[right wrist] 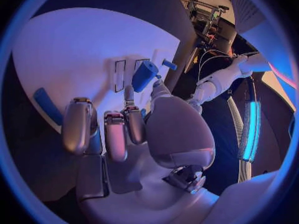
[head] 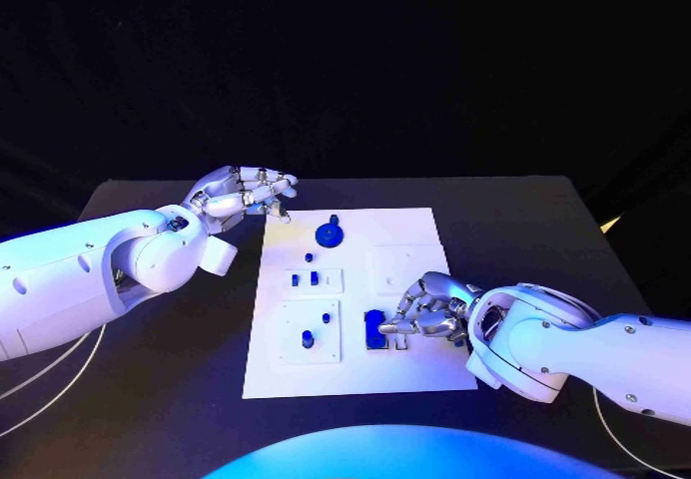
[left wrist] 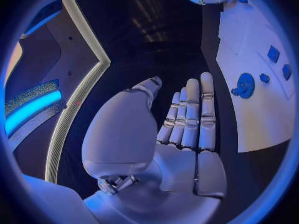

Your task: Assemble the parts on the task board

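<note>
The task board [head: 410, 225] lies at the centre of the head frame, blue parts scattered over it: a round gear-like piece [head: 330, 235] near the top, a blue block [head: 374, 330] at lower right. The right hand [head: 426, 311] is beside that block, a finger stretched toward it, though whether it has a firm hold cannot be told. The left hand [head: 242, 193] waits released, fingers straight, off the board's upper left edge, likely keeping clear.

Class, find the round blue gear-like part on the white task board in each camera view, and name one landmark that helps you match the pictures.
Head view: the round blue part lies near the task board's far end, beside the left hand.
Left wrist view: it lies on the board, past the fingers.
Right wrist view: I cannot make it out.
Shared landmark: the white task board.
</note>
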Robot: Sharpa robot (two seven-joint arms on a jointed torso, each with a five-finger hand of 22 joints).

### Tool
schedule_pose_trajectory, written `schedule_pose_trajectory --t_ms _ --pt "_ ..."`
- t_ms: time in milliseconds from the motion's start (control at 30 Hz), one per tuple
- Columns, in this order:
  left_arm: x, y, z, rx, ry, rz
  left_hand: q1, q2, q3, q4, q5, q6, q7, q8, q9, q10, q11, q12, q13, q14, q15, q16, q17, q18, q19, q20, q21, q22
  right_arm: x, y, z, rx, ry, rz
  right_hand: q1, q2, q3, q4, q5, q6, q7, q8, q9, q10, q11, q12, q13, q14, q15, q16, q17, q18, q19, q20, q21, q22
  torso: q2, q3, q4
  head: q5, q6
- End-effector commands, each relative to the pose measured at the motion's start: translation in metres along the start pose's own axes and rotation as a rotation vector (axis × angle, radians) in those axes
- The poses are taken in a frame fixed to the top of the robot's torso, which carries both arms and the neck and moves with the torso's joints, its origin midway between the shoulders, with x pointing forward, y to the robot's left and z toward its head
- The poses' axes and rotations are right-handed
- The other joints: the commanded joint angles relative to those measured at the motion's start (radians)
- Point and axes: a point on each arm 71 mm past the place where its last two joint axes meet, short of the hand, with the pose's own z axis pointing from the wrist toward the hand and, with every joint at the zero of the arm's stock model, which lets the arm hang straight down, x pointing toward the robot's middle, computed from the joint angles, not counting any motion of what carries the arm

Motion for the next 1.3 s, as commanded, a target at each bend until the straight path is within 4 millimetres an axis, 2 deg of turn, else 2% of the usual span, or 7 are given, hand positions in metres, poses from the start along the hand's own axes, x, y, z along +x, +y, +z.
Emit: schedule_pose_trajectory --t_ms 33,200,333,633,800,967,1300 --pt "0.002 -0.001 0.000 0.006 0.014 -0.008 0.012 0.005 -0.006 0.003 0.002 -0.003 0.023 0.005 0.001 -0.007 -0.002 0.003 -0.002 -0.007 0.002 -0.004 -0.002 0.004 0.003 0.002 -0.006 -0.002 0.004 0.006 -0.004 -0.068 0.033 -0.047 0.033 -0.004 0.002 -0.009 -0.009 0.006 -0.004 0.006 0.001 0.006 -0.001 0.005 0.116 0.087 -0.010 -0.001 0.181 -0.005 0.025 -0.005 0.005 0.188 0.000 0.0004 -0.0007 0.000 0.002" --pt "0.002 -0.001 0.001 0.005 0.015 -0.008 0.012 0.005 -0.006 0.003 0.002 -0.003 0.023 0.005 0.001 -0.007 -0.002 0.003 -0.002 -0.007 0.002 -0.004 -0.002 0.004 0.003 0.002 -0.006 -0.002 0.006 0.007 -0.005 -0.072 0.042 -0.061 0.051 -0.005 0.003 -0.008 -0.009 0.014 -0.007 0.013 0.003 0.011 -0.004 0.012 0.122 0.087 -0.012 -0.001 0.183 -0.006 0.026 -0.007 0.010 0.189 0.000 0.0005 -0.0003 -0.002 0.002" --pt "0.002 0.000 0.001 0.002 0.017 -0.009 0.012 0.005 -0.006 0.003 0.002 -0.003 0.023 0.005 0.001 -0.007 -0.002 0.003 -0.002 -0.007 0.002 -0.004 -0.002 0.004 0.003 0.002 -0.006 -0.002 0.005 0.007 -0.002 -0.061 0.031 -0.063 0.047 0.000 -0.001 0.006 0.001 0.019 -0.009 0.019 0.005 0.012 -0.006 0.012 0.122 0.088 -0.013 -0.001 0.184 -0.006 0.027 -0.009 0.012 0.190 0.001 0.0003 0.0007 -0.003 0.008" --pt "0.002 0.000 0.000 -0.004 0.012 -0.006 0.014 0.006 -0.006 0.004 0.001 -0.003 0.023 0.005 0.001 -0.007 -0.002 0.004 -0.002 -0.007 0.002 -0.004 -0.002 0.004 0.004 0.002 -0.007 -0.002 0.012 0.010 0.003 -0.052 0.089 -0.078 0.044 0.001 -0.005 0.011 0.005 0.019 -0.011 0.022 0.006 0.013 -0.007 0.013 0.123 0.088 -0.014 -0.001 0.184 -0.006 0.027 -0.010 0.012 0.190 0.002 0.0000 0.0005 -0.003 -0.001" --pt "0.002 0.000 0.000 -0.005 0.012 -0.005 0.014 0.006 -0.007 0.004 0.001 -0.003 0.023 0.005 0.001 -0.007 -0.002 0.004 -0.002 -0.007 0.002 -0.004 -0.002 0.004 0.004 0.002 -0.007 -0.003 0.011 0.008 0.004 -0.039 0.077 -0.086 0.078 -0.001 -0.001 0.002 -0.003 0.017 -0.012 0.026 0.006 0.011 -0.009 0.009 0.121 0.088 -0.016 0.000 0.184 -0.006 0.027 -0.011 0.011 0.190 0.000 -0.0005 0.0008 -0.004 -0.004" --pt "0.001 0.000 0.000 -0.005 0.011 -0.005 0.014 0.006 -0.007 0.004 0.001 -0.003 0.023 0.005 0.001 -0.007 -0.002 0.004 -0.002 -0.007 0.002 -0.004 -0.002 0.004 0.004 0.002 -0.007 -0.003 0.005 0.002 0.005 -0.015 0.031 -0.076 0.096 0.010 0.007 0.003 0.006 0.019 -0.014 0.031 0.007 0.013 -0.010 0.011 0.124 0.089 -0.017 0.001 0.189 -0.007 0.029 -0.012 0.017 0.191 0.000 -0.0003 0.0009 -0.005 -0.002" --pt "0.001 0.000 0.000 -0.006 0.012 -0.006 0.014 0.007 -0.008 0.005 0.001 -0.003 0.023 0.006 0.001 -0.007 -0.002 0.004 -0.002 -0.007 0.002 -0.004 -0.003 0.004 0.005 0.002 -0.008 -0.003 0.003 -0.002 0.004 -0.005 0.014 -0.047 0.095 0.013 0.007 0.008 0.012 0.019 -0.014 0.032 0.007 0.012 -0.010 0.010 0.123 0.089 -0.018 0.002 0.191 -0.008 0.030 -0.013 0.021 0.192 0.000 -0.0002 0.0007 -0.004 0.004"
